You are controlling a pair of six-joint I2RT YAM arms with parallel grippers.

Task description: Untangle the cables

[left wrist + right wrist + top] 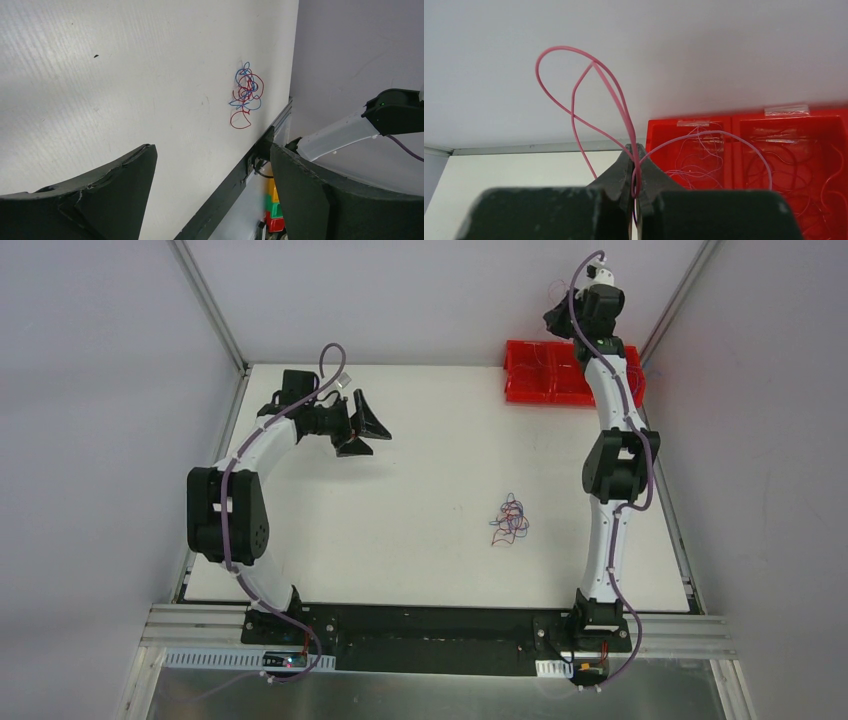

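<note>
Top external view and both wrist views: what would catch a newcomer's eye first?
The red bins at the far right corner of the white table stand out. A red-and-blue tangle of cables lies right of its centre, and the right gripper, shut, pinches a pink wire loop near the bins.

No legible text, brand, number or sign in any view. Two pale strips (786, 110) on the far rim of the red bins (732, 145) — glossy, nothing readable on them.
</note>
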